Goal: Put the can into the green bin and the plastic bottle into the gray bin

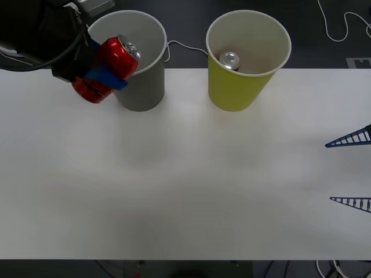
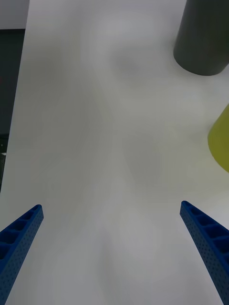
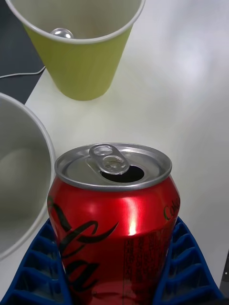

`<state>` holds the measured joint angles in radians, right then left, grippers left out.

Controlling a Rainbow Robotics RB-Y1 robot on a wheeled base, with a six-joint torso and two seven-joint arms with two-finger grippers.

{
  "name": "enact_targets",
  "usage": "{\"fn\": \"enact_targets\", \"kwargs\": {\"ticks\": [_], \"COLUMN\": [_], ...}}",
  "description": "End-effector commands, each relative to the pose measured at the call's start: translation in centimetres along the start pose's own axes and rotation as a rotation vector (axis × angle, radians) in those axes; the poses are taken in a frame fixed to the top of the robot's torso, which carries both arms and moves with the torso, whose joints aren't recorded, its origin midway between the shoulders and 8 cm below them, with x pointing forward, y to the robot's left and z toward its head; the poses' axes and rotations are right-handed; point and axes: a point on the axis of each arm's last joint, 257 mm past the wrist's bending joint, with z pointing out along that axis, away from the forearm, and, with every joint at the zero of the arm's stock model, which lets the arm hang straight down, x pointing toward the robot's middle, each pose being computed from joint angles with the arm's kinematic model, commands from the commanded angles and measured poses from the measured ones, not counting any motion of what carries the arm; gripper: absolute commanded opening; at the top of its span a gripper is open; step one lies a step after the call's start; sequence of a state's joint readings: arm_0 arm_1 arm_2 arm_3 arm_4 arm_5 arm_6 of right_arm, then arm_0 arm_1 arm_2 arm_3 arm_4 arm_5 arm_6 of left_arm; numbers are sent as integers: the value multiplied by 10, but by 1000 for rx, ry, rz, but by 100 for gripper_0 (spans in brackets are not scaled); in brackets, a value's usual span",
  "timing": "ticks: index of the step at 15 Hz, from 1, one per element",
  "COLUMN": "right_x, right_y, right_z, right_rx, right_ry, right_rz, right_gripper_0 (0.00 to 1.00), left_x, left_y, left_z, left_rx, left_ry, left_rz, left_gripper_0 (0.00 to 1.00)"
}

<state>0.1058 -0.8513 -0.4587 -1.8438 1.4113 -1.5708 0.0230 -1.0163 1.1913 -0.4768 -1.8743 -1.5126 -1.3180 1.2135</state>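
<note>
the left gripper (image 1: 104,75) holds the can (image 1: 107,68) tilted in the air beside the gray bin (image 1: 139,87), fingers clamped on its sides. the green bin (image 1: 240,87) already holds another can (image 1: 229,59). the right gripper (image 1: 351,171) hovers over the worktop (image 1: 185,191), fingers apart.

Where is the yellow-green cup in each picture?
Front view: the green bin stands at the table's far edge, right of the gray bin.
Right wrist view: a slice of it at the right edge.
Left wrist view: at the top, beyond the held can.
Shared landmark: the gray bin beside it.
</note>
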Motion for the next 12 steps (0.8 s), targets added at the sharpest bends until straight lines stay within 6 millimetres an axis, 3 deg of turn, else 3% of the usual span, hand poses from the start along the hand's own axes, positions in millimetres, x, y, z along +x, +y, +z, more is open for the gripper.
{"fn": "enact_targets", "kwargs": {"ticks": [1,12], "right_x": [0,0], "right_y": [0,0], "right_z": [0,0], "right_rx": [0,0], "right_ry": [0,0], "right_rz": [0,0], "right_gripper_0": [100,100], "left_x": [-36,-189], "left_y": [6,23], "left_z": [12,89], "left_rx": [3,-28], "left_ry": [0,-29], "left_rz": [-4,-12], "left_gripper_0": [0,0]}}
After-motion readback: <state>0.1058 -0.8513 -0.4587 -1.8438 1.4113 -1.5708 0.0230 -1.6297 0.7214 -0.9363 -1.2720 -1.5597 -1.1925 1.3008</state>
